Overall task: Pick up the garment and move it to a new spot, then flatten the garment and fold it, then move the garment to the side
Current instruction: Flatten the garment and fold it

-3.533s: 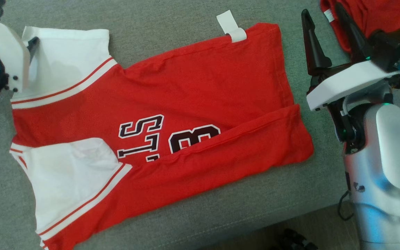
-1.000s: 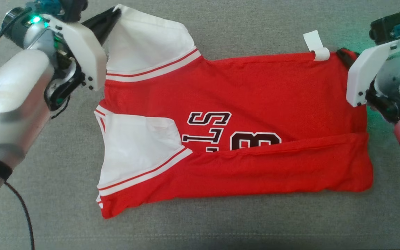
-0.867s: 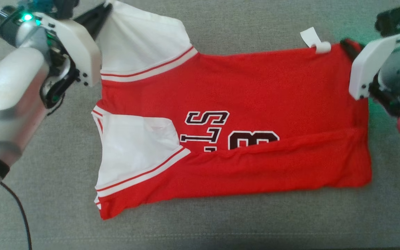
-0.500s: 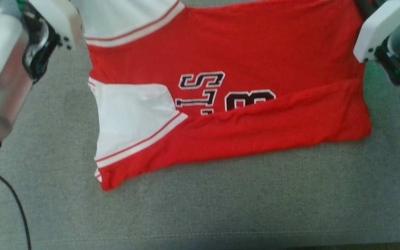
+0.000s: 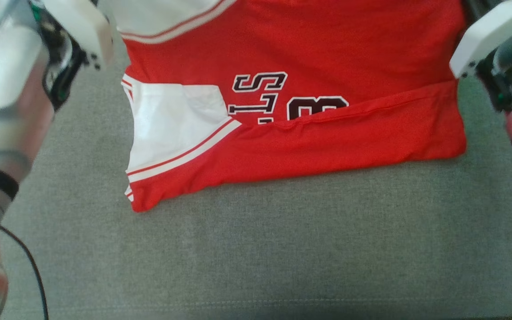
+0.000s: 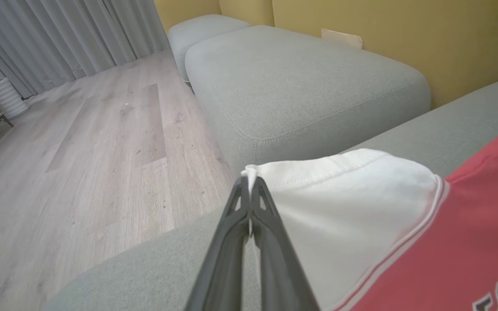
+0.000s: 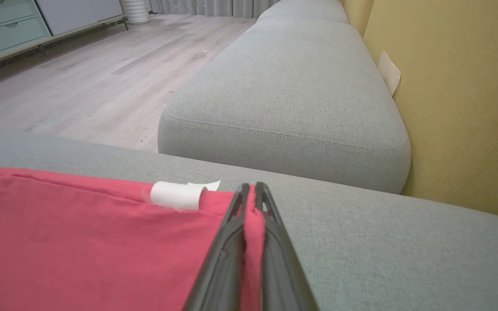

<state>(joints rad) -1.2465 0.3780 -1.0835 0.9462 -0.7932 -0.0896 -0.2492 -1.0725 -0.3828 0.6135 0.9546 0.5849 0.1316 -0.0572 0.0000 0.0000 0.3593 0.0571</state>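
Head view: garment lettered "LS 8"; left hand and right hand pinch it.

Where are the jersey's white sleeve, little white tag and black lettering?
white sleeve [image 6: 344, 203], left wrist view, middle of its cloth.
white tag [image 7: 174, 195], right wrist view, its rolled loop.
black lettering [image 5: 296, 109], head view, the numeral 8.

- In front of me is a grey sofa seat, soft and woven.
- A red and white jersey lies on it, with its near edge folded up over the dark letters.
- A second grey seat stands just beside it on the wooden floor.
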